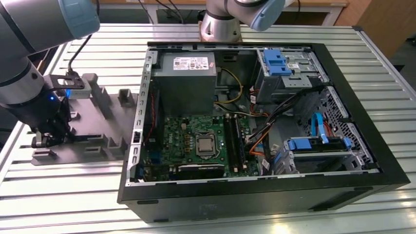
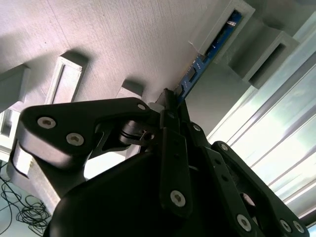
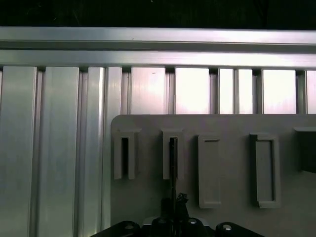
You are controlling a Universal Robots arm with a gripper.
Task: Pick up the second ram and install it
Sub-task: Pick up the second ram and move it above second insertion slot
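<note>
The grey fixture plate (image 1: 97, 124) lies on the slatted aluminium table (image 1: 65, 195) just beside the open computer case (image 1: 364, 165), on the exterior view's left. Its raised slotted holders stand parts on edge, so that a thin board offers its long top edge to a pinch from above. The second ram (image 2: 205, 57) stands this way in one of the narrow holders near a corner of the plate. In the first wrist view it is only a thin dark line (image 3: 173, 153) inside its slot, and in the second wrist view it is a blue board running away from the fingers into the holder. The gripper (image 2: 170, 96) is down over that holder with its fingers drawn in to a sliver, and they appear clamped on the stick's upper edge (the board comes out straight from between them). The ram looks seated in the fixture and not yet lifted out. In the exterior view the gripper (image 1: 47, 139) sits low at the plate's far end from the case, well apart from the motherboard (image 1: 195, 131). There the long black memory slots (image 1: 232, 141) run beside the processor socket (image 1: 206, 145), below the power supply (image 1: 185, 78).
</note>
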